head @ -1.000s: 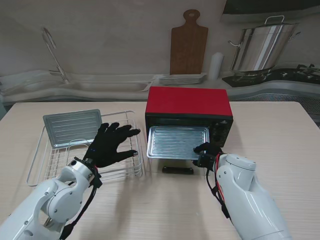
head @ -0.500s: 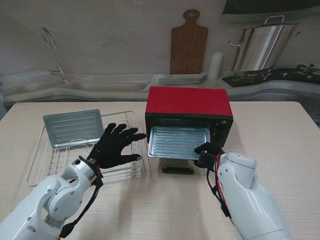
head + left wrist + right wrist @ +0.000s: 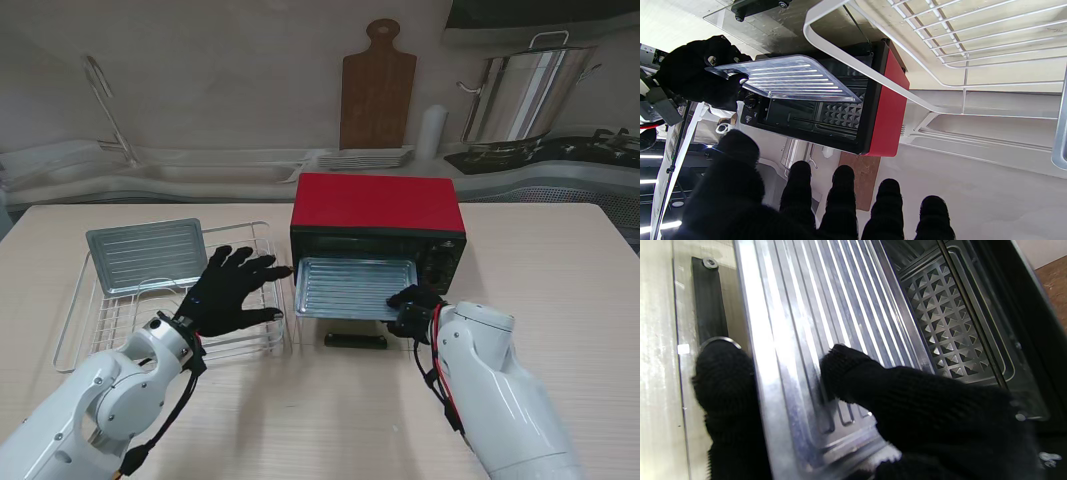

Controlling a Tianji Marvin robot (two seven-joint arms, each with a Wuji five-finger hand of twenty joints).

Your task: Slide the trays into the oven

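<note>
One ribbed metal tray [image 3: 352, 287] sits partway in the mouth of the red oven [image 3: 377, 225], its near corner pinched by the right hand [image 3: 414, 307], thumb on top and fingers beneath the rim. The oven's glass door [image 3: 350, 325] lies open just under that hand. The left hand [image 3: 228, 290] hovers with fingers spread, holding nothing, over the white wire rack [image 3: 80, 320]. To its left, a second tray [image 3: 146, 254] rests on the rack's far end.
</note>
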